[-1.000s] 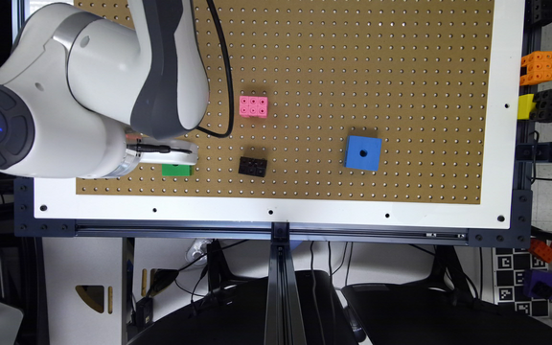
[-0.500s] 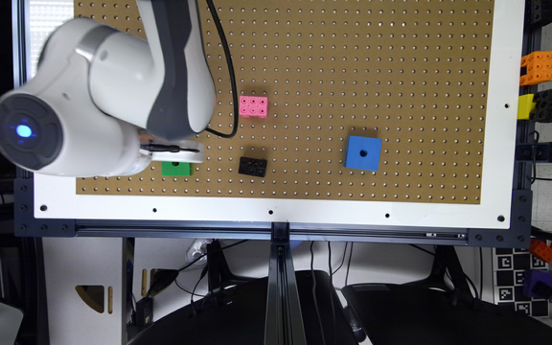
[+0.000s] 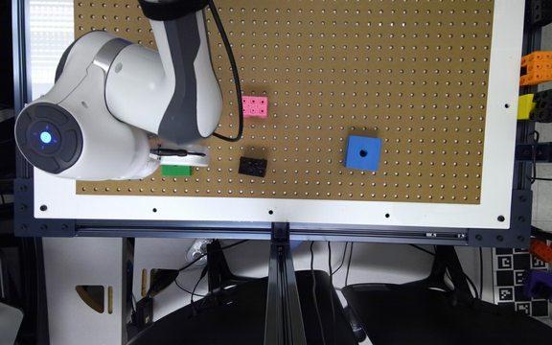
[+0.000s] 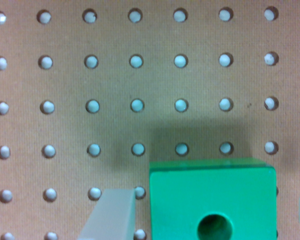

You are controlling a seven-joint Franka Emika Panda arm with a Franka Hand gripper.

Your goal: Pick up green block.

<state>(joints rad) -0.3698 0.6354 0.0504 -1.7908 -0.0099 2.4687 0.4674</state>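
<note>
The brown pegboard (image 3: 333,62) fills most of the exterior view, framed by a white border (image 3: 276,213) on a dark rail. The white Franka arm (image 3: 127,105) hangs over the corner of the board nearest the exterior view's left, its bulky joint hiding much of what lies under it.

The gripper (image 4: 205,210) stands open around the green block (image 4: 212,200). In the wrist view one pale finger (image 4: 115,215) sits just beside one side face of the block with a thin strip of board between them, and the other finger shows as a sliver at the picture's edge past the opposite face, also apart from it. Neither finger visibly touches the block, and it rests on the board.

In the exterior view the green block (image 3: 177,170) shows as a thin green strip under the white gripper part (image 3: 182,157), near the board's lower edge and the white border. The wrist view adds its top face and round dark hole.

Toward the exterior view's right lie a blue cube (image 3: 362,153), well apart, a pink studded brick (image 3: 254,106) and a black studded brick (image 3: 252,166), the nearest neighbour, with bare board between it and the block.
</note>
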